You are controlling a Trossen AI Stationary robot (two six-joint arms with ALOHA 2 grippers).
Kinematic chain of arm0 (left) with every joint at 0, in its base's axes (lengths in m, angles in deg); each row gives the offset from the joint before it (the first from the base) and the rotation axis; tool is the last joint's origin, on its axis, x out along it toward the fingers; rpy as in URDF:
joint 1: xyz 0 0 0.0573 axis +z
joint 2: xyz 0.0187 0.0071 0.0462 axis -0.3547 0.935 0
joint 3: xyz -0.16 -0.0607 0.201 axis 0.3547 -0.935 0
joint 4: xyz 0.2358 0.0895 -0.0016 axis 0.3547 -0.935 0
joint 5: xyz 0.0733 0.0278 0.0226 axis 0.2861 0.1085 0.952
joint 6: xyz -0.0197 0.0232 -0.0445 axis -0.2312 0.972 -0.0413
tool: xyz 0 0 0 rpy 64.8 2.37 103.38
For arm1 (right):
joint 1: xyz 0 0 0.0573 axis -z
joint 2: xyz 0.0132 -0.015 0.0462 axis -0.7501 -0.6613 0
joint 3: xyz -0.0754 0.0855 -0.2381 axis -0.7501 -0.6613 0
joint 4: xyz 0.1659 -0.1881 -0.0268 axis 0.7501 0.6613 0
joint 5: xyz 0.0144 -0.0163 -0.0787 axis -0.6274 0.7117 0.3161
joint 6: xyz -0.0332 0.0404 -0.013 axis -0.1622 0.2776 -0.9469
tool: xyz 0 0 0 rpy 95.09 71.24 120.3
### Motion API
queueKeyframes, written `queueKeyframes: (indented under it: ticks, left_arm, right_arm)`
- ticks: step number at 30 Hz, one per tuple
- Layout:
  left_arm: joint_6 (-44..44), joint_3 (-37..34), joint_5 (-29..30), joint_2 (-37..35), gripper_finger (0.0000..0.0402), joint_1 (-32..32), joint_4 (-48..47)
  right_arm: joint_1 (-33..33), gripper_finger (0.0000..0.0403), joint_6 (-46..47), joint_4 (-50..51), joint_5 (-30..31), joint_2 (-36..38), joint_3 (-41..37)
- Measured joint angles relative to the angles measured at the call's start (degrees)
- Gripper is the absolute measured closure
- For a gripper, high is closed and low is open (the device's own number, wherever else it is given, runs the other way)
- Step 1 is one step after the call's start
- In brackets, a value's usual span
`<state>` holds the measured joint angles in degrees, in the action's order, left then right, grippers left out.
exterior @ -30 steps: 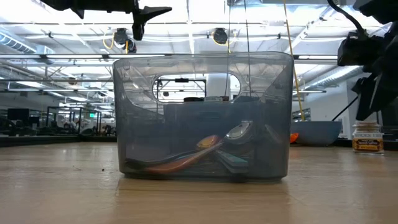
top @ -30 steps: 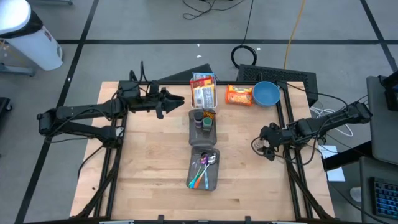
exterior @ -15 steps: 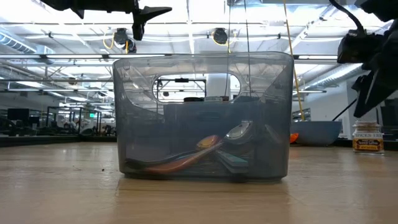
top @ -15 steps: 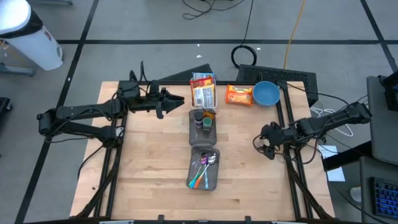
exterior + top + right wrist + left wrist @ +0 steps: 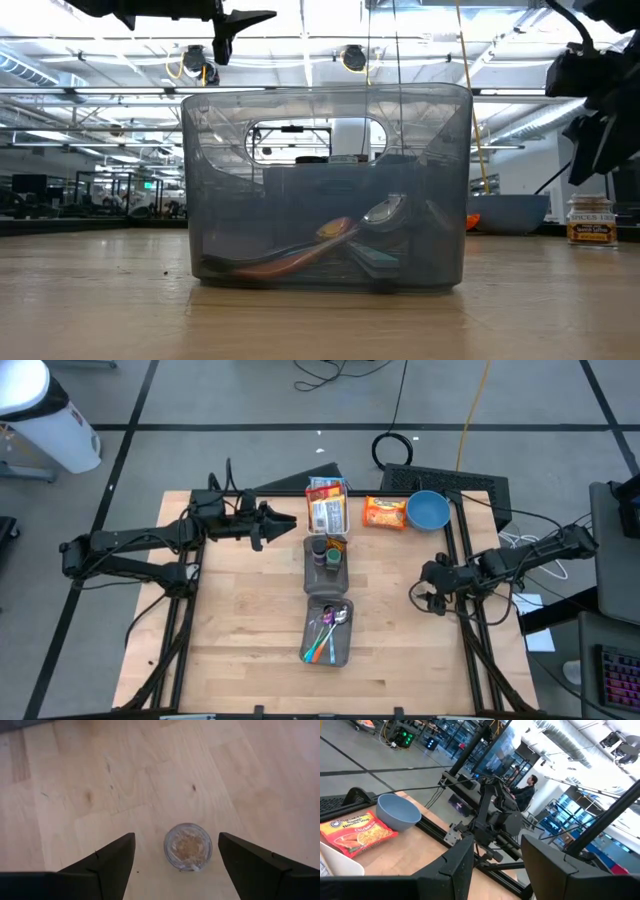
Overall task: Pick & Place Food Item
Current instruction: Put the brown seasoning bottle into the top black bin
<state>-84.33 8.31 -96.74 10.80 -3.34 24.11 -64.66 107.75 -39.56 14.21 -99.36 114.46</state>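
A small spice jar [image 5: 188,846] with a clear lid stands upright on the wooden table near its right edge; the low view shows its label [image 5: 588,221]. My right gripper [image 5: 176,836] hangs above it, slanting down. It is open, with one finger on either side of the jar and neither touching it. My left gripper [image 5: 288,520] is held high and level over the table's far left part. It points toward the right edge and is open, with nothing between its fingers [image 5: 496,840].
At the table's middle stand a grey bin with jars [image 5: 325,559] and a nearer grey bin with spoons [image 5: 328,632]. Food packets [image 5: 327,505], an orange noodle packet [image 5: 385,512] and a blue bowl [image 5: 428,510] lie along the far edge. A person [image 5: 530,790] is beyond the table.
My right gripper has tipped and rolled a little above the jar, staying open. The jar has not moved.
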Motion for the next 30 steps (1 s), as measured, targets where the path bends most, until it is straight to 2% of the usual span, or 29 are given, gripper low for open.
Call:
queueKeyframes:
  ticks: [5, 13, 22, 30]
  left_arm:
    - [0.0, 0.0, 0.0, 0.0, 0.0231, 0.0, 0.0]
    - [-0.6, 0.0, 0.0, 0.0, 0.0231, 0.0, 0.0]
    - [-0.6, 0.0, 0.0, 0.0, 0.0231, 0.0, 0.0]
    - [-0.6, 0.0, 0.0, 0.0, 0.0231, 0.0, 0.0]
  right_arm:
    - [0.0, 0.0128, 0.1, -2.4, 0.0, -1.4, -1.5]
    - [0.0, 0.0131, 6.1, -4.6, 1.2, -4.4, -5.3]
    - [0.0, 0.0133, 9.6, -9.7, 1.5, -4.6, -9.6]
    - [0.0, 0.0148, 11.0, -10.1, 2.2, -4.6, -10.4]
